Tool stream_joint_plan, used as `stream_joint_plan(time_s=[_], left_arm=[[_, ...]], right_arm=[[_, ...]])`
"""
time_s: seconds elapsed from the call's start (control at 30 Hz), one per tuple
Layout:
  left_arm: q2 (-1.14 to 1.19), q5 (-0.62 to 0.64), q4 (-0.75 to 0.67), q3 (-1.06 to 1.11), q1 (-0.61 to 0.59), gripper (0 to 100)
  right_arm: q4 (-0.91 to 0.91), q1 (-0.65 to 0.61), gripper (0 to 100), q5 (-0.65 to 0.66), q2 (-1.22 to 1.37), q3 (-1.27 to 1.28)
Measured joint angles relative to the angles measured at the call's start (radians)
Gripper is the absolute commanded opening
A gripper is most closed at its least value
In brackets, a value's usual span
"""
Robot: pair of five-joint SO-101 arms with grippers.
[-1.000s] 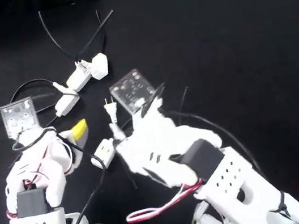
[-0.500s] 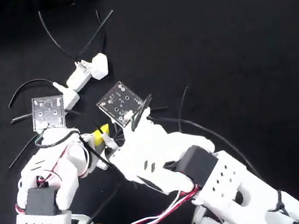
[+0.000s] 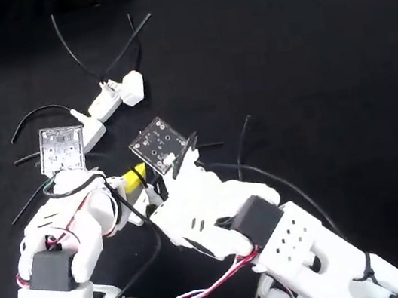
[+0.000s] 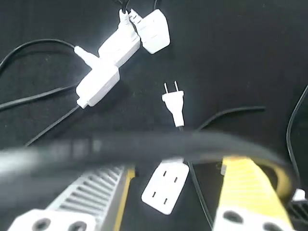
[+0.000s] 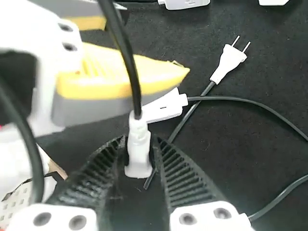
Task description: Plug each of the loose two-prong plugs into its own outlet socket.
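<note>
black table (image 3: 307,62) with cords (image 3: 40,113) trailing over it. the left gripper (image 4: 182,167) has its jaws spread wide, and a white socket (image 4: 166,188) lies flat between them. a loose plug (image 4: 173,100) lies just beyond its tips, prongs pointing away. farther past that lie joined adapters (image 4: 120,45). the right gripper (image 5: 139,144) is clamped on a second plug (image 5: 138,161), right beside the left gripper and near the socket.
</note>
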Motion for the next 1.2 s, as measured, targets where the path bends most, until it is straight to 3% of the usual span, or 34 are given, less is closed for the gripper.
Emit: stream_joint_plan(time_s=[0.27,0.5,0.97,1.2], left_arm=[[-0.114,-0.009,0.083,0.0,0.101,29],[-0.261,-0.064,0.133,0.0,0.117,29],[-0.276,-0.143,0.13,0.037,-0.425,29],[-0.278,-0.147,-0.003,0.227,-0.64,29]], right_arm=[[0.0,0.0,1.1,0.0,0.0,0.0],[0.0,0.0,1.1,0.0,0.0,0.0],[-0.084,0.0,1.1,0.0,0.061,0.0],[-0.219,0.0,1.1,0.04,0.264,0.0]])
